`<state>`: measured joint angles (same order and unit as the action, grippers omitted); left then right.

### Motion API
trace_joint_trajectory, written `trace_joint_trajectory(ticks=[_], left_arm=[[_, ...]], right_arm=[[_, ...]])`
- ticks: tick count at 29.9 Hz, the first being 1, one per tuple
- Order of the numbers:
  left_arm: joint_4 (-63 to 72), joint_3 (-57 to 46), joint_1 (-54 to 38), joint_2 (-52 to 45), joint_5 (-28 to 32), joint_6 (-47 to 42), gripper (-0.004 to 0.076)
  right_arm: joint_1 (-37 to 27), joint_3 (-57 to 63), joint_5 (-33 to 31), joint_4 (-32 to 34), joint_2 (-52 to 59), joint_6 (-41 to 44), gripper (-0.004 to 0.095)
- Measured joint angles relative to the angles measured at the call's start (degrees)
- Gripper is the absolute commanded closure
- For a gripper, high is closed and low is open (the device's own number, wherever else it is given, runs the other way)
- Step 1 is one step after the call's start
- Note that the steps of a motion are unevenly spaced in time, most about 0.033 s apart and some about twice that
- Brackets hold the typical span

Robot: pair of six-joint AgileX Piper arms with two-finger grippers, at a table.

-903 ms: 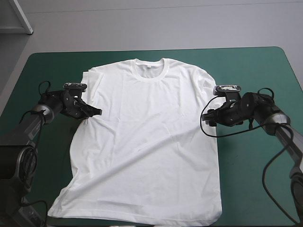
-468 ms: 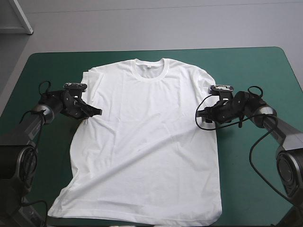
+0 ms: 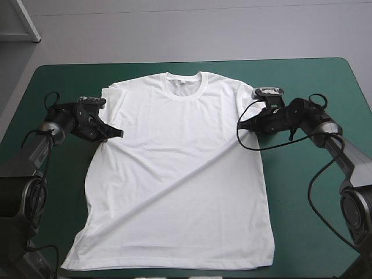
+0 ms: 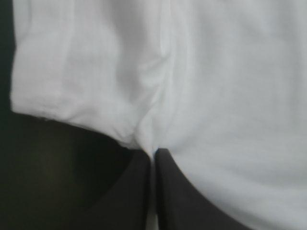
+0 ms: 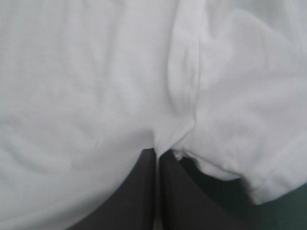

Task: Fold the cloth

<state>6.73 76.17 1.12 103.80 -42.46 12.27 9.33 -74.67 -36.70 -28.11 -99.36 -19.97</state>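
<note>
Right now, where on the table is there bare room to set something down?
Bare teal-green cover shows at the far right corner, beyond the right claw, and at the far left corner, beyond the left claw. The middle is crowded: the T-shirt fills it, a claw shut on each side.

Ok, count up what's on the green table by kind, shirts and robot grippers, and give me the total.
T-shirt, white, spread flat: 1
Black grippers: 2, the left gripper and the right gripper, each shut on the T-shirt at an armpit
Total: 3
</note>
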Motion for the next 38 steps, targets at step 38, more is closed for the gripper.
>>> trace_joint_trajectory(ticks=[38], left_arm=[[-0.2,59.0,-0.1,-5.4,-14.8,2.0,0.0703]], right_arm=[[0.0,-47.3,3.2,10.0,5.0,4.9,0.0925]])
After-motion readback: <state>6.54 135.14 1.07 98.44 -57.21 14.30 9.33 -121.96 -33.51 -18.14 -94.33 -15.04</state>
